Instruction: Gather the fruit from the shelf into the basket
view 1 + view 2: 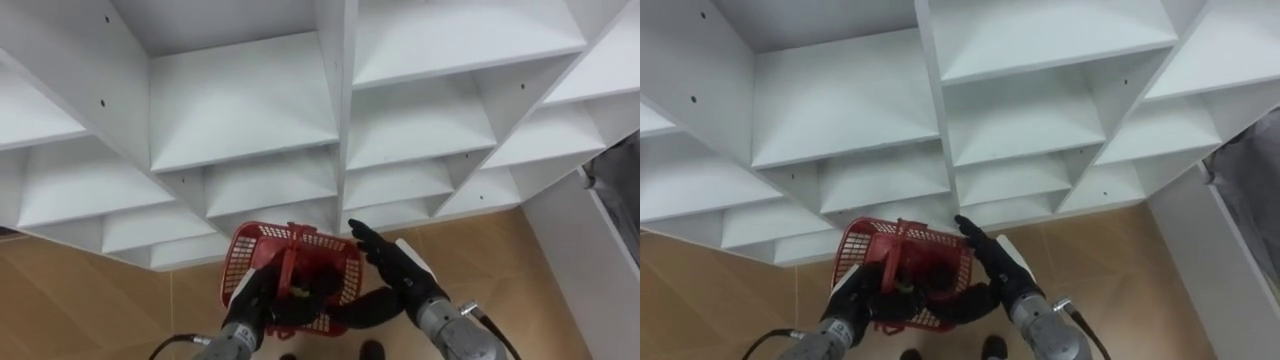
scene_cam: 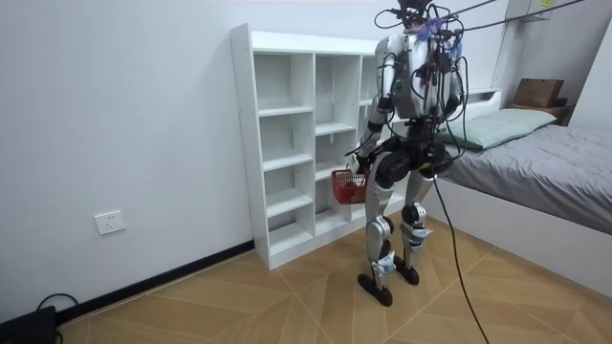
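A white closet (image 1: 250, 100) stands on a wooden floor (image 1: 90, 300), and the robot faces it. The left hand (image 1: 258, 295) has its fingers curled round the handle of a red basket (image 1: 245, 250), held low before the shelves. The right hand (image 1: 385, 258), fingers straight, is by the basket's right rim. I cannot tell whether there is fruit inside.

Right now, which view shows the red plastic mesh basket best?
The left eye view: it looks down into the red plastic mesh basket, showing rim, handle and inside up close. The right eye view shows much the same; the room view shows it small, side-on.
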Tool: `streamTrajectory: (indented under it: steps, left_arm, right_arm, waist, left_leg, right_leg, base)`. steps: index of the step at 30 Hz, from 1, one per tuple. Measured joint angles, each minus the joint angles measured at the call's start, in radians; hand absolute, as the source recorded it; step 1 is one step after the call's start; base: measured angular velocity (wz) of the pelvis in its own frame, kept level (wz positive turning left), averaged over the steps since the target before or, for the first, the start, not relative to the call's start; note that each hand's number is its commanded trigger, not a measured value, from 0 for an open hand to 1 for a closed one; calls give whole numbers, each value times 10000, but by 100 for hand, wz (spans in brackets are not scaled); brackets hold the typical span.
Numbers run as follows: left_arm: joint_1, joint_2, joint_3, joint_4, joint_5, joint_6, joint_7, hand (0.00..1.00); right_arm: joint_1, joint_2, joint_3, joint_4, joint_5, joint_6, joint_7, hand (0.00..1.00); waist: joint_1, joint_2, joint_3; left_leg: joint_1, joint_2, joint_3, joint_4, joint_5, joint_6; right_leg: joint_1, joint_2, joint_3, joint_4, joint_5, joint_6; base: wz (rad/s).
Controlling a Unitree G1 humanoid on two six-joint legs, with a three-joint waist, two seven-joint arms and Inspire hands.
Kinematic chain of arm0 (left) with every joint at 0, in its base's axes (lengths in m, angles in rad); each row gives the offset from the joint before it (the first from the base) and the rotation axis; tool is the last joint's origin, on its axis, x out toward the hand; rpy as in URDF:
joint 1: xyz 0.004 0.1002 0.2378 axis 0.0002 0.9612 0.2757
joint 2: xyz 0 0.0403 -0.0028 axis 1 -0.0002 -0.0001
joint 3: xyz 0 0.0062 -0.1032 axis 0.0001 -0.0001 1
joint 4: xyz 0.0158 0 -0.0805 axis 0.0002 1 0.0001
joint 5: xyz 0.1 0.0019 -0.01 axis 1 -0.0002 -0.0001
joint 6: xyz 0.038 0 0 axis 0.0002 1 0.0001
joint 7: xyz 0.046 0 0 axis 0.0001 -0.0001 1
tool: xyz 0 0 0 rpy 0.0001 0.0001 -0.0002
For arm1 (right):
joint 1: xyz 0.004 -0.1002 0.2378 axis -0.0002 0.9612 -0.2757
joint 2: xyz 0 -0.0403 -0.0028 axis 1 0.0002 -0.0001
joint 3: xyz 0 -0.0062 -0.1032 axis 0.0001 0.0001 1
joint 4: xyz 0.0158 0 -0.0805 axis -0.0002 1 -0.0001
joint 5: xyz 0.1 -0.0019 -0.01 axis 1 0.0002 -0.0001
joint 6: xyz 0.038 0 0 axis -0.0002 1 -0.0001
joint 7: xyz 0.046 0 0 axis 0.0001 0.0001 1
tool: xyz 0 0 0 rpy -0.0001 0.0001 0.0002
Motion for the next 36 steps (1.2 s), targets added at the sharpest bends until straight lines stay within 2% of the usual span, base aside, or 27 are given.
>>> streamTrajectory:
  steps: [2,6,8,11,13,14,16,19,23,24,31,36]
  left_arm:
    - [6,44,205,199,155,0,0,100]
    - [301,355,623,223,899,-1,-1,100]
    - [492,376,768,247,1048,-5,27,100]
    - [758,475,772,308,1426,-4,63,100]
    - [898,586,854,566,1591,-46,97,100]
    - [926,587,948,713,1631,-64,108,100]
    - [987,592,1296,1317,1931,-71,270,100]
    - [1293,608,1789,1481,2175,-72,466,100]
    - [1350,633,2004,1861,2258,-72,666,100]
    - [1452,636,2114,1869,2256,-72,698,100]
    - [2081,694,2755,1914,2241,-70,496,100]
    - [2111,712,2920,2694,1663,-59,488,100]
  right_arm:
    - [63,-13,-111,172,-6,0,-20,0]
    - [414,-125,-436,226,4,-7,14,0]
    - [577,-128,-615,438,43,-11,10,0]
    - [902,-293,-716,548,2,-11,-22,0]
    - [1257,-347,-955,590,71,-27,-58,0]
    - [1344,-342,-1042,650,115,-48,-59,0]
    - [1752,-336,-1393,888,291,-127,-122,0]
    - [2045,-332,-1848,1223,306,-234,-215,0]
    - [2092,-315,-2191,1775,336,-246,-434,0]
    - [2061,-311,-2234,2109,392,-345,-485,0]
    - [2020,-300,-2253,3406,418,-291,-517,0]
    - [1743,-223,-2388,4766,630,-210,-512,0]
  waist:
    - [6,-7,-5]
    - [-32,-36,-18]
    - [-31,-49,-28]
    - [-60,-131,-69]
    - [-57,-276,-86]
    - [-57,-313,-107]
    - [-58,-435,-204]
    - [-160,-484,-236]
    - [-257,-432,-206]
    - [-256,-409,-193]
    - [-244,-335,-175]
    - [-226,-288,-158]
  left_leg:
    - [215,6,13,-74,-2,-2]
    - [680,3,25,-292,-15,-18]
    - [919,15,25,-379,-20,-27]
    - [1360,-3,43,-624,-18,-43]
    - [1926,7,119,-924,-8,-59]
    - [2095,7,129,-1032,-2,-69]
    - [2633,28,129,-1323,-9,-89]
    - [3145,49,132,-1539,-35,-112]
    - [3477,43,123,-1746,-52,-111]
    - [3581,43,111,-1773,-53,-111]
    - [4057,28,21,-1930,-60,-121]
    - [4158,-2,-172,-1931,-75,-113]
  right_leg:
    - [215,25,25,-92,5,7]
    - [616,59,0,-167,-7,17]
    - [856,88,8,-291,-6,17]
    - [1223,107,53,-416,-32,41]
    - [1666,191,127,-644,-40,56]
    - [1817,207,160,-699,-42,59]
    - [2393,263,202,-1000,-44,79]
    - [2888,385,264,-1343,-16,120]
    - [3248,413,293,-1541,-3,154]
    - [3405,396,292,-1573,1,160]
    - [3908,385,301,-1934,-20,203]
    - [4190,377,197,-2150,-8,249]
  base:
    - [-2]
    - [-1]
    - [0]
    - [-4]
    - [-11]
    - [-11]
    - [-5]
    - [-3]
    - [-1]
    - [0]
    - [1]
    - [14]
